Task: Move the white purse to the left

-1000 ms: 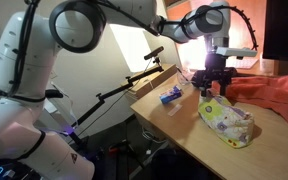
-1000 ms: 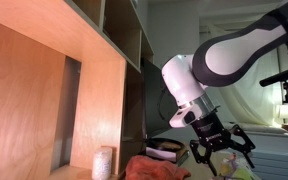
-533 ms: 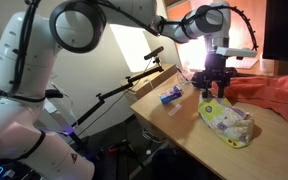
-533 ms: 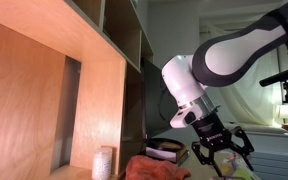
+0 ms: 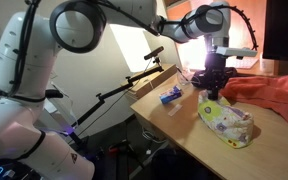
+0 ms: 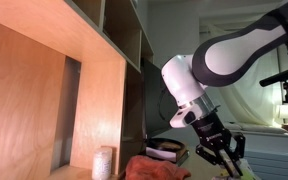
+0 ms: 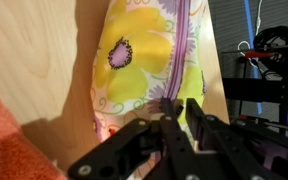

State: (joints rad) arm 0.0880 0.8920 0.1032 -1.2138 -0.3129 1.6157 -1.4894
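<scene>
The white purse (image 5: 227, 120) lies on the wooden table (image 5: 174, 128), a soft whitish pouch with a flower print. The wrist view shows its yellow flower and purple zipper (image 7: 149, 55) close up. My gripper (image 5: 212, 96) points down at the purse's end nearest the table's back edge. In the wrist view the gripper (image 7: 184, 106) has its jaws drawn almost together, pinching the purse's edge at the zipper end, with only a thin slit left between the fingers (image 7: 197, 112). In an exterior view the gripper (image 6: 222, 160) hangs low with its fingers narrowed.
A large orange-pink cloth (image 5: 269, 95) lies right beside the purse and fills the wrist view's lower corner (image 7: 14, 140). A small blue packet (image 5: 170, 96) rests on the table on the purse's other side. A tall wooden shelf unit (image 6: 84, 80) stands nearby. A black boom arm (image 5: 134, 80) slants past the table edge.
The jaws stood wide open over the purse's end a second ago and have since closed in to a narrow slit. The arm has barely moved.
</scene>
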